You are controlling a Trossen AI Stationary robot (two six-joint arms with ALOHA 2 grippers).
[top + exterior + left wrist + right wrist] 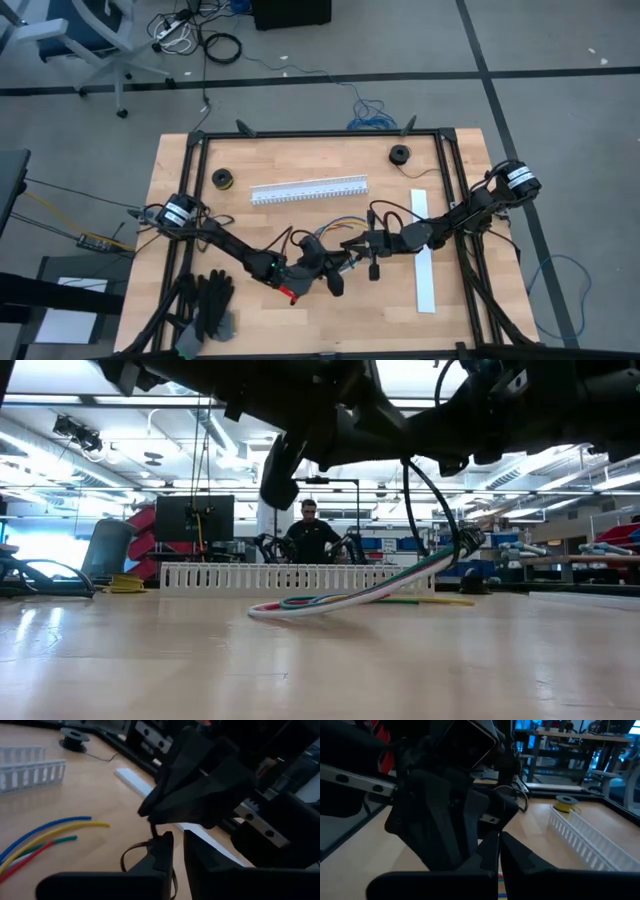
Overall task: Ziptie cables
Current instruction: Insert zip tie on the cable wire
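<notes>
The cables [335, 228] lie lower centre of the high view, long axis running left-right, one end lifted toward the right gripper [372, 243], fingers closed. Left gripper [335, 268], just below them, is nearer; its fingers are closed on a thin dark strap [137, 851]. Wooden worktop [300, 165]; workshop beyond

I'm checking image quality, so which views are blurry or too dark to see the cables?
Left wrist view: the near gripper is dark and blurred, the cables soft but readable. Right wrist view: dark arm parts fill the foreground. Low view: arms are dark against bright ceiling lights, cables clear. High view: evenly lit.
</notes>
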